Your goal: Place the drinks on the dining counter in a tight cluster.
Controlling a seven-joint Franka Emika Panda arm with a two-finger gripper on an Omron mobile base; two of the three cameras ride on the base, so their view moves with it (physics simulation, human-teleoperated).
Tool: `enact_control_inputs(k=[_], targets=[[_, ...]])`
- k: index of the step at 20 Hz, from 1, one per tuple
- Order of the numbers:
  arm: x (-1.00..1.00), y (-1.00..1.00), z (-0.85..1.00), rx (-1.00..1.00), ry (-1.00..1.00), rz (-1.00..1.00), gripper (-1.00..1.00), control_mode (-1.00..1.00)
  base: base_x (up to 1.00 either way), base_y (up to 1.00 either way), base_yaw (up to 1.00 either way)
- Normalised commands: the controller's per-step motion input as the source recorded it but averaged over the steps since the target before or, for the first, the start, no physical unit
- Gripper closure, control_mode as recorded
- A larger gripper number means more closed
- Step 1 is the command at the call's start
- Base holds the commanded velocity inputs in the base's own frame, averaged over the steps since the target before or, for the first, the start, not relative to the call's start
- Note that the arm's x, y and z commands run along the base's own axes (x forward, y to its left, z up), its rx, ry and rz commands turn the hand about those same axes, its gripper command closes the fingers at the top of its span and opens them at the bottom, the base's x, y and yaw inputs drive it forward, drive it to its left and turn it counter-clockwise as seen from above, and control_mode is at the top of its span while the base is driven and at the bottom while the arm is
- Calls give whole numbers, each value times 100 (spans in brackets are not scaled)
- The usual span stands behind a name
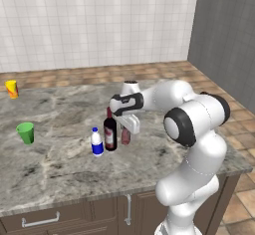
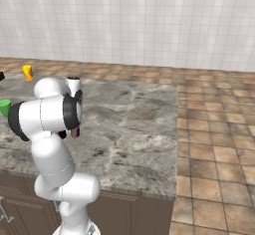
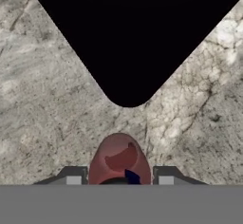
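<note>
Marbled grey-brown dining counter [image 1: 60,169], white tiled wall [image 1: 94,20], terracotta floor [image 2: 214,144]

White Franka Panda arm with dark joints

The arm [image 1: 191,144] is built of glossy white, rounded shell segments that swell into bulbous housings at each joint. Black rings and disc-shaped caps mark the joints, the largest a dark round face set in the elbow housing. A thin dashed seam line runs around the lower white link. The wrist section carries a black band with small pale markings, and a short white cylinder with a dark top rises from it. The gripper [image 1: 130,124] has a boxy white body. In the hand view its finger tips [image 3: 73,176] are dark with small light-grey square pads.
</note>
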Motion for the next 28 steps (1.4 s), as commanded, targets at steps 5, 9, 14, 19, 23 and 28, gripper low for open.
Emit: enact_control_inputs(k=[5,9,14,19,23,28], targets=[[0,0,-2,0,0,0,100,-100,0,0,0],[0,0,0,0,0,0,100,-100,0,0,0],[0,0,0,0,0,0,-100,-100,0,0,0],[0,0,0,0,0,0,-100,-100,0,0,0],[0,0,0,0,0,0,-100,-100,0,0,0],[0,0,6,0,0,0,-100,-100,0,0,0]])
